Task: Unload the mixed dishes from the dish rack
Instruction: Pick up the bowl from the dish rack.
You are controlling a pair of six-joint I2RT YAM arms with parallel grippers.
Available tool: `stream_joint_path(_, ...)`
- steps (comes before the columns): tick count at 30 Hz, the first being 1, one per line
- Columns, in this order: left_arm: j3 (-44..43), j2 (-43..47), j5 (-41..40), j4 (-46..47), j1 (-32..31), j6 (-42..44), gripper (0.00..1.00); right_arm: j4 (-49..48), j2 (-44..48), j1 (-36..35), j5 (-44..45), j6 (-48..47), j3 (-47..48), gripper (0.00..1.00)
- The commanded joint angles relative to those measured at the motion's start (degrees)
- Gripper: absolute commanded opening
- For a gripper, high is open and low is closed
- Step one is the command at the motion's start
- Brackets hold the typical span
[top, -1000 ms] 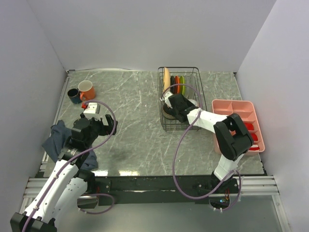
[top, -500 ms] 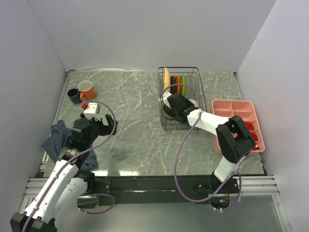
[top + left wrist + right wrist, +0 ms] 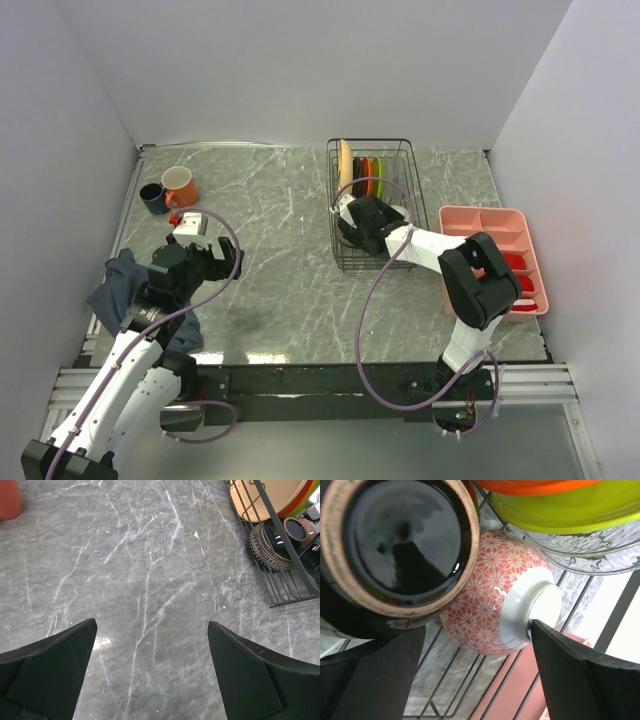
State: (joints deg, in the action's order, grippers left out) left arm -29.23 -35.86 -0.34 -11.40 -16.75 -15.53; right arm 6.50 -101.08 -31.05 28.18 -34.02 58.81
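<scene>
my left hand (image 3: 151,630) hangs spread over the counter (image 3: 150,555). my right hand (image 3: 475,645) is down in the rack (image 3: 412,190), fingers wide apart and pinching nothing. just ahead of it a dark bowl (image 3: 400,540) and a red-patterned bowl (image 3: 485,595) lie touching. beyond them a green plate (image 3: 560,515) and an orange plate (image 3: 530,485) stand on edge. the mug (image 3: 180,185) and cup (image 3: 152,197) sit side by side at the counter's far-left corner.

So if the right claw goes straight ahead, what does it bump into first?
Probably the red flowery bowl, lying on its side in the rack, straight ahead of the open right claw. The dark bowl sits just left of that line. Depth is unclear.
</scene>
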Motion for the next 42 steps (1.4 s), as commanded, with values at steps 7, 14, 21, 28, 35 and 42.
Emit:
stream_joint_path(7,-0.12,-0.35,-0.19,2.26,-0.39,0.76,0.99,-0.88,-2.63,1.69,-0.59,-1.05,-0.19,0.98)
stream_joint_path(14,-0.12,-0.27,-0.19,2.26,-0.39,0.68,0.99,0.62,-4.13,1.61,1.78,-0.70,1.75,0.97)
stream_joint_path(21,-0.12,-0.35,-0.10,2.26,-0.39,0.67,0.99,-1.13,-4.92,1.17,5.47,-0.26,1.58,0.95)
stream_joint_path(28,-0.12,-0.35,-0.19,2.26,-0.39,0.68,0.99,-4.39,-5.27,-0.42,9.34,-0.61,0.43,0.91)
stream_joint_path(35,-0.21,-0.09,-0.10,2.26,-0.39,0.76,1.00,-6.24,-4.83,-1.65,12.06,-1.22,-0.62,0.85)
stream_joint_path(42,-0.21,0.17,-0.19,2.08,-0.39,0.76,0.99,-8.78,-4.30,-2.35,14.44,-2.36,-1.77,0.85)
